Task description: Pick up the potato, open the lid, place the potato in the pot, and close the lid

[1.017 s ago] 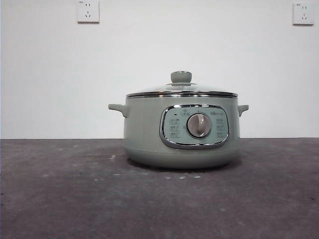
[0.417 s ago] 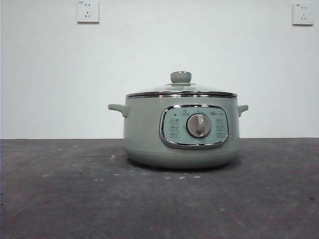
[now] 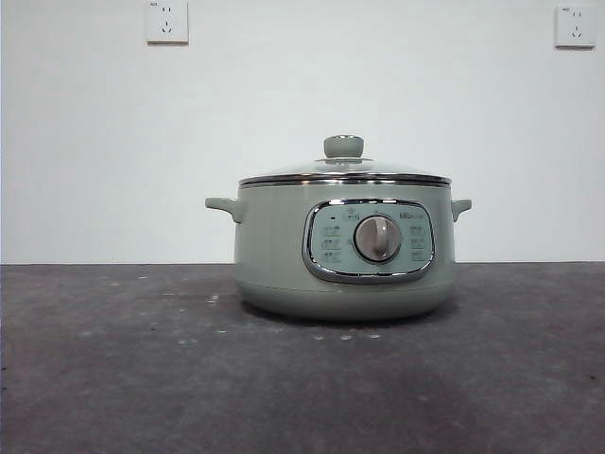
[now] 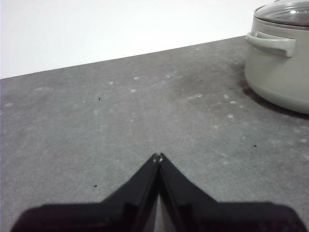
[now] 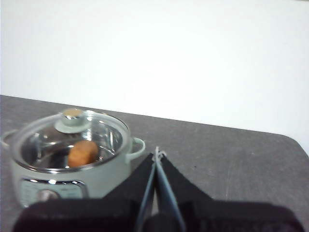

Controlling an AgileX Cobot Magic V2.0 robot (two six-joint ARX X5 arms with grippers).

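The pale sage-green pot (image 3: 274, 251) stands on the dark table right of centre, its chrome-framed panel and silver dial facing me. The glass lid (image 3: 344, 172) with its pale green knob sits shut on the pot. In the right wrist view the orange-brown potato (image 5: 82, 152) lies inside the pot (image 5: 108, 181), seen through the lid (image 5: 72, 130). My right gripper (image 5: 157, 154) is shut and empty, up beside the pot. My left gripper (image 4: 158, 157) is shut and empty low over bare table, well apart from the pot (image 4: 277, 72). Neither arm shows in the front view.
The dark grey table (image 3: 123, 369) runs back to a white wall with two sockets, one (image 3: 166, 21) at the upper left and one (image 3: 575, 26) at the upper right. The table's far corner (image 5: 292, 140) shows in the right wrist view.
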